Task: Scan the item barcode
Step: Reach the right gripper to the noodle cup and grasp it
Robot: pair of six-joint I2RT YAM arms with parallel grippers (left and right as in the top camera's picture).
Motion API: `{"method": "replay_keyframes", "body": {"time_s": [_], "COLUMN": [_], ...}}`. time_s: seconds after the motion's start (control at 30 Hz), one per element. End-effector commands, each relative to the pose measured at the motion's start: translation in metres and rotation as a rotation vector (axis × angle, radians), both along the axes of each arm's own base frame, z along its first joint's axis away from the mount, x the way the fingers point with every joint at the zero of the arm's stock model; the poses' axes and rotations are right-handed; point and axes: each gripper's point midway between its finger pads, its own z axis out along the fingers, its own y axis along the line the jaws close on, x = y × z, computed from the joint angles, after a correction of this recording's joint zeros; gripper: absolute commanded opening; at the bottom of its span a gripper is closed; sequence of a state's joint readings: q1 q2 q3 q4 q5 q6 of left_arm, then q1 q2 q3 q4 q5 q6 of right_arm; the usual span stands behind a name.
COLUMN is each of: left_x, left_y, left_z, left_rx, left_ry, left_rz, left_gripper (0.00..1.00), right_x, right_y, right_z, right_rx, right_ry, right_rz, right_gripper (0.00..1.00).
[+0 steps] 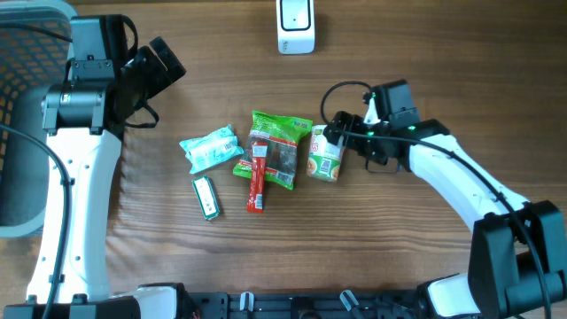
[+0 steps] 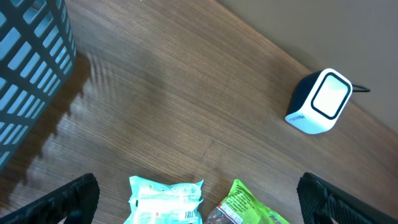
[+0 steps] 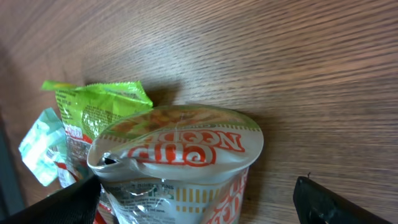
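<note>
The cup noodle (image 1: 325,153) lies on its side at the right end of a row of items; in the right wrist view the cup noodle (image 3: 180,155) fills the space between my fingers, its crumpled lid facing the camera. My right gripper (image 1: 333,135) (image 3: 199,208) is open around the cup, and the jaws are not pressed on it. The white barcode scanner (image 1: 295,27) (image 2: 320,102) stands at the table's far edge. My left gripper (image 1: 166,64) (image 2: 199,211) hangs open above the table, holding nothing. A barcode on the cup shows.
A teal packet (image 1: 211,148) (image 2: 166,200), a green snack bag (image 1: 279,142) (image 2: 249,208), a red stick pack (image 1: 257,177) and a small green-and-white pack (image 1: 205,197) lie mid-table. A blue-grey basket (image 1: 22,133) (image 2: 31,62) stands at the left edge.
</note>
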State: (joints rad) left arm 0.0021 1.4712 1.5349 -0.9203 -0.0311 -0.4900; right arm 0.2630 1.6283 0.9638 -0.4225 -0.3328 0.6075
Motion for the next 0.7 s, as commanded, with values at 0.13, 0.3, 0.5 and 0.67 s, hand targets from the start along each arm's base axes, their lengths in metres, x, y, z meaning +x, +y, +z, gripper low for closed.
{"method": "replay_keyframes", "body": {"time_s": [0.13,0.3,0.5,0.67], "left_x": [-0.001,-0.001,-0.001,-0.001], "left_y": [0.001,0.001,0.001,0.001], "left_z": [0.013,0.013,0.013,0.013], "left_rx": [0.009,0.009,0.009,0.009], "left_ry": [-0.035,-0.035,-0.035,-0.035], "left_rz": [-0.013,-0.013,-0.013,-0.013], "left_gripper": [1.0,1.0,1.0,1.0], "right_x": [-0.012,-0.015,-0.019,-0.02], "right_y": [0.001,0.005,0.015,0.018], "right_z": [-0.009,-0.013,-0.022,-0.029], "right_rx": [0.035,0.061,0.134,0.182], "right_ry": [0.045,0.042,-0.01,-0.029], "right_rz": [0.021,0.029,0.064,0.034], "right_gripper": [1.0,0.99,0.96,0.89]}}
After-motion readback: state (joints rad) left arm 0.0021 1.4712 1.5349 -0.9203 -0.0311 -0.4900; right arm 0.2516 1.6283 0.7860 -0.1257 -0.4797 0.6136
